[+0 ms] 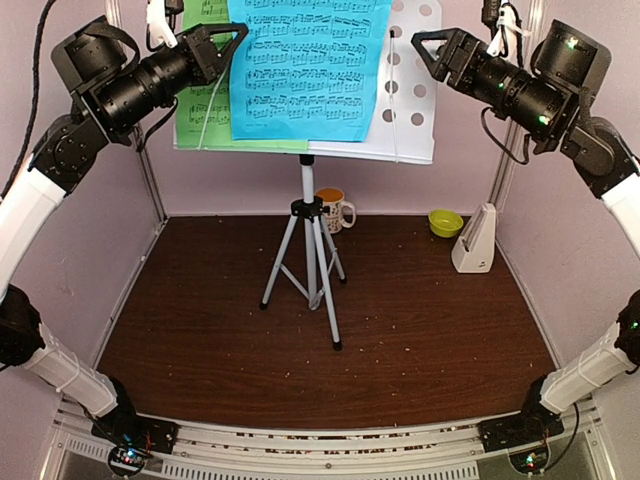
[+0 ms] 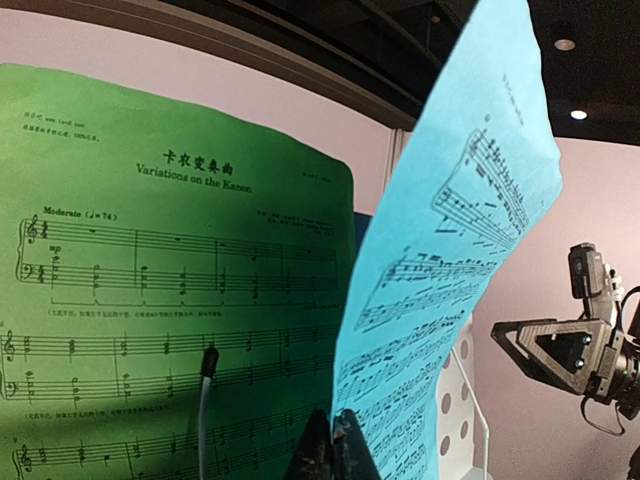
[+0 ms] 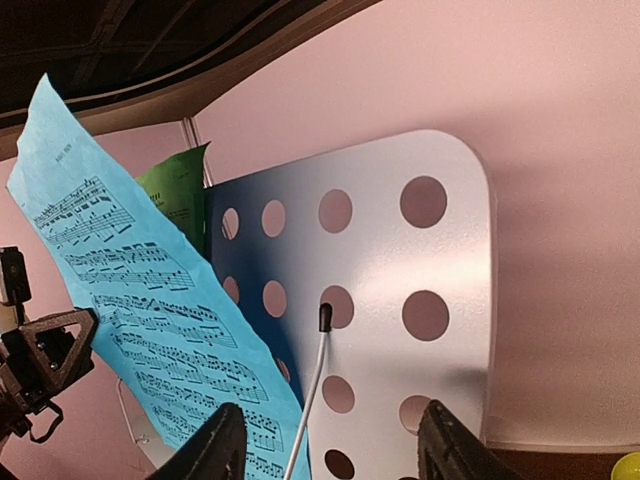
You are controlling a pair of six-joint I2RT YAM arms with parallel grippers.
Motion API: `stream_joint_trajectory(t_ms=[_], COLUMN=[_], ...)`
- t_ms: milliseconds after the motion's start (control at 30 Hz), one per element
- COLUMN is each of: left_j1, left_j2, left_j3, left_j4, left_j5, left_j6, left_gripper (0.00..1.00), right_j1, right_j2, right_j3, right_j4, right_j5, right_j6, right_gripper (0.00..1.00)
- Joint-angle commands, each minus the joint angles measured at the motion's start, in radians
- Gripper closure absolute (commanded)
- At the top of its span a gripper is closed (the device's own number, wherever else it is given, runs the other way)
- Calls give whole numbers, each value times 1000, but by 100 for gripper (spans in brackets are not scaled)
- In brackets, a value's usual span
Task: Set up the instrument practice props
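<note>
Music stand (image 1: pixel 415 100) upright on worktop (image 1: pixel 200 320), green sheet (image 1: pixel 200 120) seated, blue sheet (image 1: pixel 310 70) pinched by closed left gripper (image 1: pixel 238 38); right gripper (image 1: pixel 420 45) parted, empty; metronome (image 1: pixel 476 242) seemingly unplaced.

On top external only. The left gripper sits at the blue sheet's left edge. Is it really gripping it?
Observer: In the left wrist view the left gripper is shut and the edge of the blue sheet runs down into its fingertips. It looks pinched.
Operator: Is the sheet flat on the stand?
Observer: No. The right wrist view shows it standing off the perforated stand, slanting away from the plate.
Operator: And the other side?
Observer: The right wrist view shows the right gripper open and holding nothing, facing the stand's bare right half.
</note>
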Motion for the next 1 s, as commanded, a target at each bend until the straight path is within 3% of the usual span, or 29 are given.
stream_joint_trajectory(t_ms=[0,233,567,833,967], left_j1=[8,8,8,8,8], left_j2=[5,8,8,19,22], left_j3=[30,30,30,38,41], left_j4=[27,29,42,46,51], left_j5=[-51,-51,-49,-55,-64], left_j6=[-23,-19,-16,-17,-17], left_gripper=[100,100,100,100,100], right_j1=[-9,-9,-10,-10,-12], right_j2=[-1,72,121,102,77], right_j3=[-35,30,74,29,-47], right_j4=[-26,-58,-74,-28,78], right_j5=[-46,-87,-77,-58,-55], right_j6=[87,187,234,242,208], right_gripper=[40,42,54,88,100])
